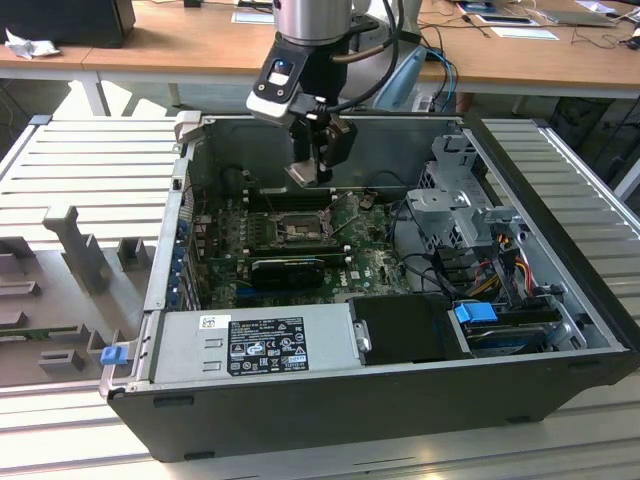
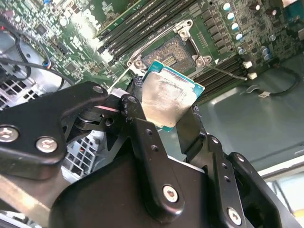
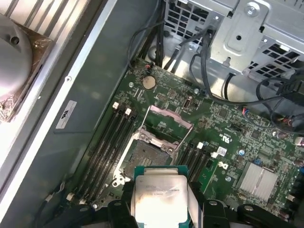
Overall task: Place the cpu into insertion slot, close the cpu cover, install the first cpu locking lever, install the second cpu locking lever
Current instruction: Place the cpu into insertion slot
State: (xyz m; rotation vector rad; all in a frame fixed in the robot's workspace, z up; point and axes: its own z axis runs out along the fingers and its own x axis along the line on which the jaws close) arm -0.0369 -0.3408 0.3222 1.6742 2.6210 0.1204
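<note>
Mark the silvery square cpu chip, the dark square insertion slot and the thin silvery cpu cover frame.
silvery square cpu chip (image 3: 159, 202), first wrist view, centre of its metal face.
dark square insertion slot (image 3: 145, 155), first wrist view, its dark middle.
thin silvery cpu cover frame (image 3: 170, 117), first wrist view, one bar of its rim.

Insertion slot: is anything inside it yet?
Nothing sits in the insertion slot: its dark contact bed lies bare. The cpu is clamped in the hand above it, covering one edge of the slot in the first wrist view.
</note>
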